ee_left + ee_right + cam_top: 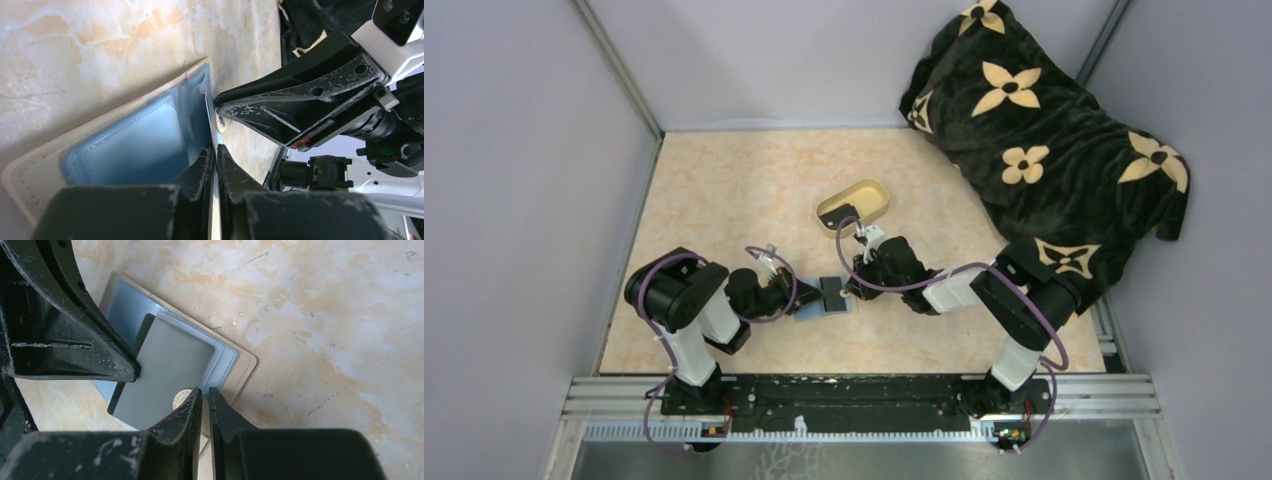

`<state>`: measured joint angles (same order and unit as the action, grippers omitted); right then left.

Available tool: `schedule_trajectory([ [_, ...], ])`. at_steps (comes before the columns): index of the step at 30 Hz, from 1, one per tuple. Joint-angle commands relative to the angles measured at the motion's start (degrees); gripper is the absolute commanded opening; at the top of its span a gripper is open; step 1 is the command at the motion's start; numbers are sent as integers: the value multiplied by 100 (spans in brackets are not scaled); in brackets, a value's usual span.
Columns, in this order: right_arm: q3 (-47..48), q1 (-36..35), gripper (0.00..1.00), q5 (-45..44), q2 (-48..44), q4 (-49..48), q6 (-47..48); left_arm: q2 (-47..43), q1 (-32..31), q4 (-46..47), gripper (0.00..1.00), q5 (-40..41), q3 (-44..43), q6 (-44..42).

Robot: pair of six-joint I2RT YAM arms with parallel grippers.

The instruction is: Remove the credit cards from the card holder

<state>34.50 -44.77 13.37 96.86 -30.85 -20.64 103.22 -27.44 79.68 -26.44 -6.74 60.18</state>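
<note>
Marbled counter, front half: left gripper clamps the open wallet. Right gripper, closed, sits at its tab.

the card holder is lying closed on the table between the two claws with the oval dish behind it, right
Not closed. The card holder lies open with its blue-grey inner faces up, and a dark card is partly out of its pocket. The right wrist view shows this most clearly. The rest is right.
</note>
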Motion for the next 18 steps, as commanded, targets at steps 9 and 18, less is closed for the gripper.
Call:
schedule_trajectory([
  [9,-56,43,10,124,227,-71,-84,158,126,737,10,-160,266,39],
  [18,-72,116,9,175,283,-146,-124,126,248,829,4,-203,432,29],
])
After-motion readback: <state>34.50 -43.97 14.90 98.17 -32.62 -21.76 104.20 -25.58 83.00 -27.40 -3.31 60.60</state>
